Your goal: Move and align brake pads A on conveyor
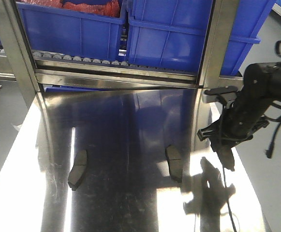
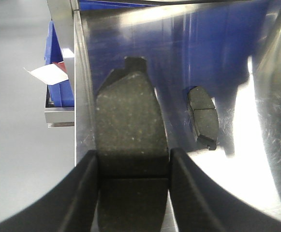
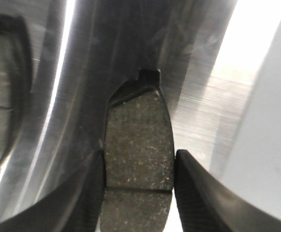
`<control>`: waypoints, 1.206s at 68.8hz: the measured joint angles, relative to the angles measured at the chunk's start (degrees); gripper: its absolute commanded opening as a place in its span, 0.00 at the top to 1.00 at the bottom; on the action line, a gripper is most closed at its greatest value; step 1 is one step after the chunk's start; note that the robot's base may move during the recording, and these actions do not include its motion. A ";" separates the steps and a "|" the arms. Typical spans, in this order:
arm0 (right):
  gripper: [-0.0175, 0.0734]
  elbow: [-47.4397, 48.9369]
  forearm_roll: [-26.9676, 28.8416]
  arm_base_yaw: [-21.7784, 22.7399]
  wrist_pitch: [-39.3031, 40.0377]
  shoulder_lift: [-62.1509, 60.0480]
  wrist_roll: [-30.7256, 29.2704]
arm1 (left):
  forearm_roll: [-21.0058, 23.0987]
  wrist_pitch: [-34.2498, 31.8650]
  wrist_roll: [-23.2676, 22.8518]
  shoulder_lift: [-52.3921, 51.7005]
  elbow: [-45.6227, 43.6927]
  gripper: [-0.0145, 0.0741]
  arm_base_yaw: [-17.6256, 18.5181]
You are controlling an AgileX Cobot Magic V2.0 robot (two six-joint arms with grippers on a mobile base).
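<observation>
The left tool (image 2: 134,154) sits nearest in its wrist view, its two dark fingers clamped on the sides of the left held pad (image 2: 128,116), whose tab end points away. This pad sits close to the left edge of the steel table (image 2: 256,145), with grey floor past that edge. Whether it touches the steel I cannot tell. To its right and well apart, the left loose pad (image 2: 202,117) lies flat, with bare steel between them.

The right tool (image 3: 139,154) is likewise closed on the right held pad (image 3: 139,125), close to the table's right edge. The right loose pad (image 3: 0,96) lies off to its left.

In the front view the two loose pads lie well apart, with a wide open strip of table between them. Farther back, bare steel runs to a roller rail (image 1: 82,59), steel posts (image 1: 217,43) and blue bins (image 1: 82,29).
</observation>
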State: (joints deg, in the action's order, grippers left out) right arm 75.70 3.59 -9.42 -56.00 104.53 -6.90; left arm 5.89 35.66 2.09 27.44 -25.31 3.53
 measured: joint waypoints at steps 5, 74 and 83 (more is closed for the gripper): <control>0.82 -2.91 -0.05 0.00 1.86 -3.96 0.48 | 0.00 0.00 0.00 0.00 0.00 0.84 0.00; 0.81 -44.21 -1.17 0.00 21.96 -66.28 2.29 | 0.00 0.00 0.00 0.00 0.00 0.84 0.00; 0.81 -48.12 -1.21 0.00 23.34 -73.01 2.29 | 0.00 0.00 0.00 0.00 0.00 0.84 0.00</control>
State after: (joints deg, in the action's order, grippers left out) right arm 27.57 2.37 -9.42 -32.65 31.53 -4.61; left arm 5.89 35.66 2.09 27.44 -25.31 3.53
